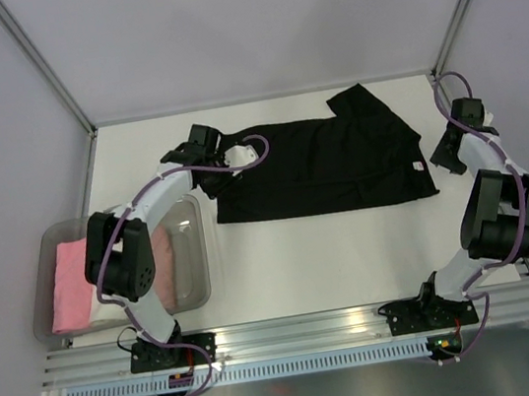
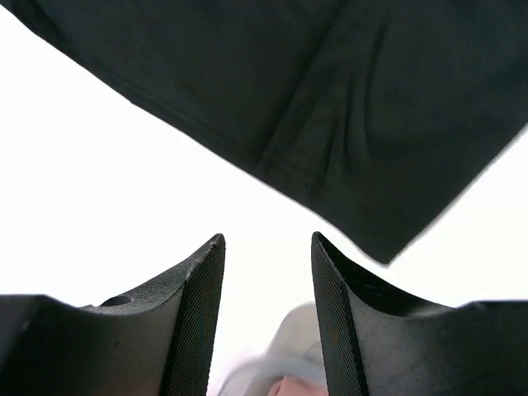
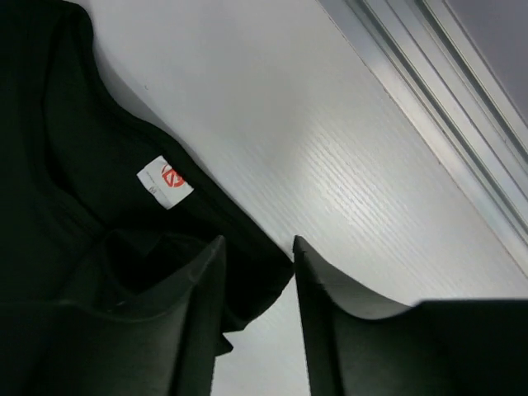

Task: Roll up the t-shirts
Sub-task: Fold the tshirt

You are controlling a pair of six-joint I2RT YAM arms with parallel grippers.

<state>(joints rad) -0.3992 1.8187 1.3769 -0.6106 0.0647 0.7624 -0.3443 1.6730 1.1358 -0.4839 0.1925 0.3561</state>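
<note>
A black t-shirt (image 1: 324,164) lies spread flat at the back middle of the white table, with a small pale neck label (image 1: 420,167) at its right end. My left gripper (image 1: 236,157) is open and empty, just off the shirt's left edge; the left wrist view shows the black hem (image 2: 330,115) ahead of the fingers (image 2: 198,313). My right gripper (image 1: 434,155) is open at the shirt's right corner; in the right wrist view the black corner (image 3: 247,272) lies between the fingers, below the label (image 3: 164,181). A pink shirt (image 1: 70,285) lies folded in the tub.
A clear plastic tub (image 1: 196,253) stands at the left front, holding the pink shirt and a paler peach cloth (image 1: 163,263). Grey walls with metal corner posts (image 1: 46,66) bound the table at back and sides. An aluminium rail (image 1: 304,329) runs along the near edge.
</note>
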